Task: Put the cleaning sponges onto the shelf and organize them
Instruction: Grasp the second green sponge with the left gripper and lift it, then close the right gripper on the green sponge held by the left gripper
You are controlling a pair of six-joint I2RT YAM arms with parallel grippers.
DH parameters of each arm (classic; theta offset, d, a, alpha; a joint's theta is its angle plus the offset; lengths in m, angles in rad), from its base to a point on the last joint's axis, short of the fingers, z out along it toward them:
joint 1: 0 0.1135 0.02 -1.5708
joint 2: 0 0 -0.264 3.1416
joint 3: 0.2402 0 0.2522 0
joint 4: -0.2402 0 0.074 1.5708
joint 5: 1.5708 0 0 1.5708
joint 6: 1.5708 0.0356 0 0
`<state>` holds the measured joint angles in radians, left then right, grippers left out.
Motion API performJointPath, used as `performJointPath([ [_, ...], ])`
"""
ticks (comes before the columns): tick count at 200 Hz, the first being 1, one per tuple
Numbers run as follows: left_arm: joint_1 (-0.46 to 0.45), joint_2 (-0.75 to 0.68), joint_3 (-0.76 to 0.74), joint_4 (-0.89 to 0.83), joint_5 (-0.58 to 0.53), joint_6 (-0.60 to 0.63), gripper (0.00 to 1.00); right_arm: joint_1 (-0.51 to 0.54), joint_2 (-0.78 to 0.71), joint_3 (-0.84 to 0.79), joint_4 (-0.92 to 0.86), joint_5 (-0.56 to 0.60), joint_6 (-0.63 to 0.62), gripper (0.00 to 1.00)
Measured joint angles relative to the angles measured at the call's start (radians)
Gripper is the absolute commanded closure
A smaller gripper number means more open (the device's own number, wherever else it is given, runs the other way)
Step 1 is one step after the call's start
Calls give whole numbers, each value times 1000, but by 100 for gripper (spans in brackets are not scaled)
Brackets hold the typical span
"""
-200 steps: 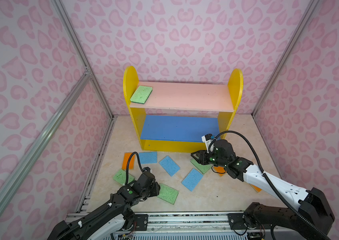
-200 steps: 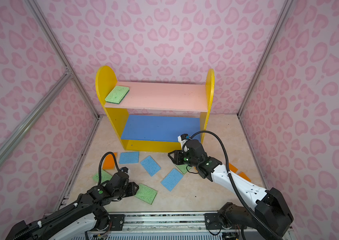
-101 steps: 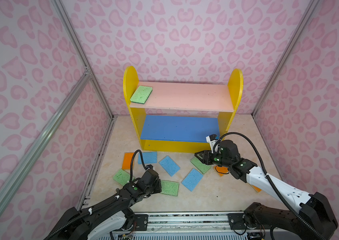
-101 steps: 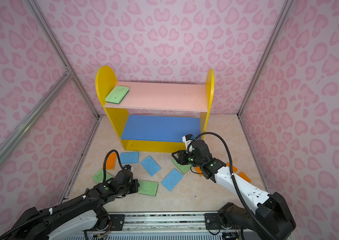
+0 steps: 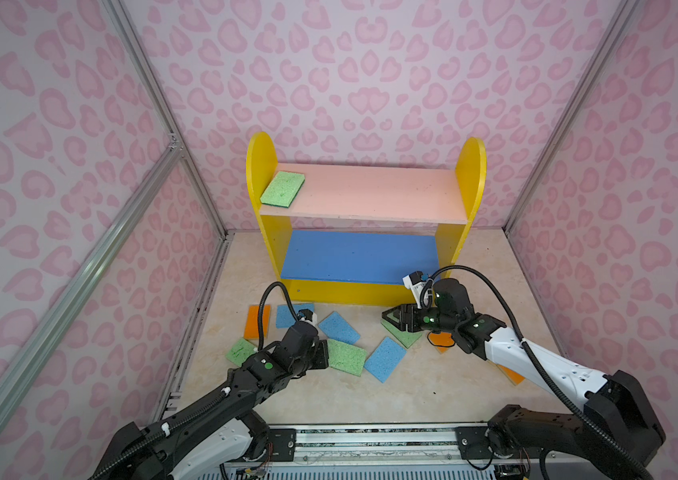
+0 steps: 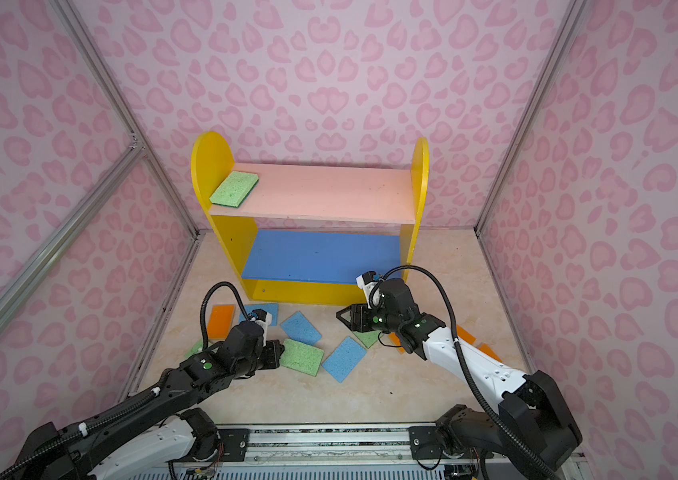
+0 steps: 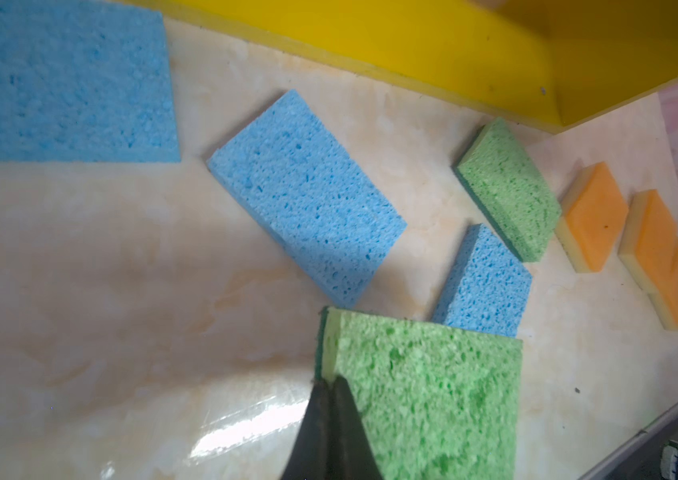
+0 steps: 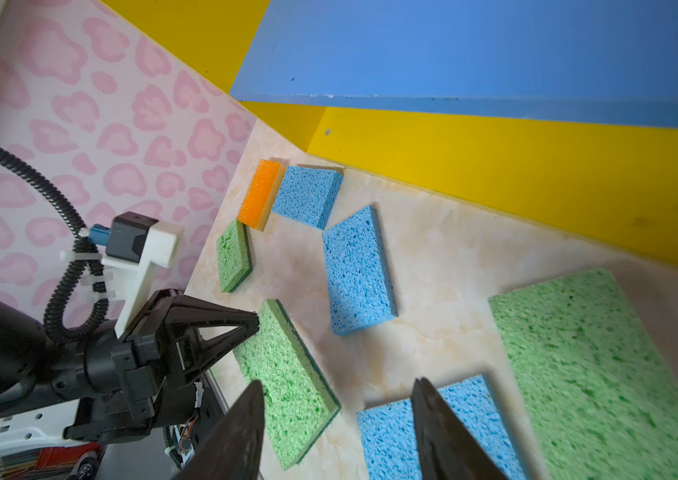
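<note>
The shelf (image 5: 370, 195) (image 6: 329, 195) stands at the back, with one green sponge (image 5: 283, 189) on the left of its pink board. Its blue board is bare. My left gripper (image 5: 324, 353) (image 7: 331, 384) is shut on the edge of a green sponge (image 5: 346, 357) (image 7: 424, 386) low over the floor. My right gripper (image 5: 389, 320) (image 8: 339, 386) hangs open well above the floor, over another green sponge (image 5: 403, 336) (image 8: 603, 365), and holds nothing. Blue sponges (image 5: 339, 328) (image 5: 385, 358) lie between the two grippers.
More sponges lie on the floor: blue (image 5: 287, 316), orange (image 5: 257, 321) and green (image 5: 239, 351) on the left, and orange ones (image 5: 441, 343) (image 5: 510, 374) partly under my right arm. Patterned pink walls close in both sides.
My left gripper has shut on the green sponge's edge and shifted with it a little toward the shelf. My right gripper's jaws have spread somewhat wider.
</note>
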<state>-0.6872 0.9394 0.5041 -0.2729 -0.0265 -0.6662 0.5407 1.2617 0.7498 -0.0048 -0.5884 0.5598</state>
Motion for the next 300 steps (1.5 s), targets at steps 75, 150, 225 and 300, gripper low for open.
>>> performJointPath([
  [75, 79, 85, 162, 61, 104, 80, 96, -29, 59, 34, 9, -166, -3, 46],
  [150, 104, 117, 229, 96, 183, 103, 96, -5, 100, 49, 46, -224, 7, 60],
  [225, 112, 102, 231, 104, 195, 110, 96, 3, 110, 60, 89, -243, 35, 83],
  [300, 125, -8, 215, 79, 89, 92, 2, 9, 31, 64, 80, -188, 69, 90],
])
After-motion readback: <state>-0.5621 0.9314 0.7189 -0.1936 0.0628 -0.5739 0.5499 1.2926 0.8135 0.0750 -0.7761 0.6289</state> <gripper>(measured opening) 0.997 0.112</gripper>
